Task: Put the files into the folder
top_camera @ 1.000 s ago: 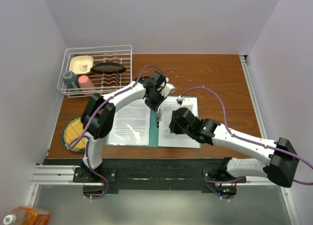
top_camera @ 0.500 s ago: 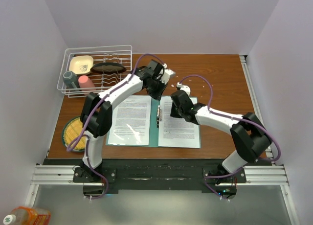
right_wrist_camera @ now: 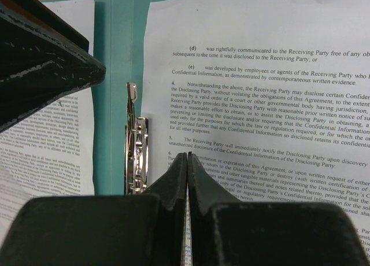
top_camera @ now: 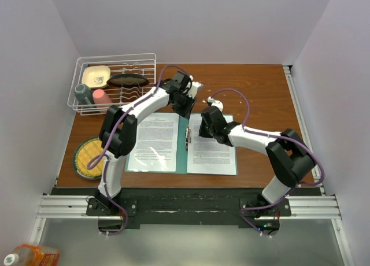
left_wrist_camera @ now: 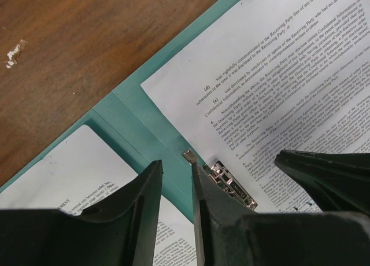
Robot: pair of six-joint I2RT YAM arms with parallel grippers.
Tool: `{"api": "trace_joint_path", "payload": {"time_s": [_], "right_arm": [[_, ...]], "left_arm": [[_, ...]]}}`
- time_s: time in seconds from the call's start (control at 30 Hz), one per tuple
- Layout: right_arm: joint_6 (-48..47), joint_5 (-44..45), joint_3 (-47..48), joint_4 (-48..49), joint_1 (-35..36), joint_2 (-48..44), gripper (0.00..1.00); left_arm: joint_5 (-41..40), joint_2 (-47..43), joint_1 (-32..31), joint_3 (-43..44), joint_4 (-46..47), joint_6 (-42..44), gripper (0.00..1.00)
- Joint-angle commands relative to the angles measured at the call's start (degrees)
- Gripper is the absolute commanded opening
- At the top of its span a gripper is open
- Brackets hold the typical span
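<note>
Top external view hides both sets of fingertips from you under the wrists. Those wrists also cover the far end of the spine of the folder (top_camera: 184, 162), so rely on the wrist cameras there. Far left, the dish rack (top_camera: 115, 84) fills the far corner. The round yellow mat (top_camera: 88, 157) lies nearer the front, partly covered by the left arm and near the folder's left edge.

The folder lies open and flat on the table (top_camera: 260, 92), close to the near edge, with the left sheet (top_camera: 155, 141) on its left half. The left gripper (left_wrist_camera: 176, 214) hangs over the far end of the spine. Its jaws stand a narrow gap apart with teal card showing between them, gripping nothing.

The metal clip (right_wrist_camera: 137, 156) lies along the spine, its near end cut off behind the fingers in both wrist views. The right gripper (right_wrist_camera: 187, 179) is just right of the clip, over the right sheet (right_wrist_camera: 260, 75), jaws pressed together. A pale sliver shows low between them, and you cannot tell whether paper is caught there.

The two grippers are near each other, each showing in the other's camera as a dark blur. Right of the folder, bare wood runs to the wall. More bare wood lies beyond the folder's far edge, with a few white crumbs (left_wrist_camera: 13, 53).
</note>
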Motion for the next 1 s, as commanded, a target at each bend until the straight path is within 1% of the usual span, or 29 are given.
{"api": "trace_joint_path", "payload": {"time_s": [0.0, 0.2, 0.23, 0.63, 0.97], "right_arm": [[1.1, 1.0, 0.2, 1.8, -0.4, 2.5, 0.0], [1.9, -0.1, -1.2, 2.2, -0.5, 5.2, 0.0], [2.0, -0.3, -1.4, 3.6, -0.4, 5.3, 0.0], [3.5, -1.2, -4.4, 5.5, -0.4, 6.3, 0.0], [4.5, -1.1, -6.7, 6.7, -0.4, 5.9, 0.0]], "left_arm": [[1.4, 0.5, 0.2, 0.1, 2.8, -1.7, 0.36], [1.4, 0.9, 0.1, -1.3, 3.8, -2.2, 0.45], [1.3, 1.1, 0.2, -1.4, 3.8, -2.2, 0.46], [-1.4, 1.1, 0.1, -5.4, 5.4, -3.3, 0.46], [-0.3, 3.7, 0.1, -3.7, 5.9, -4.9, 0.46]]}}
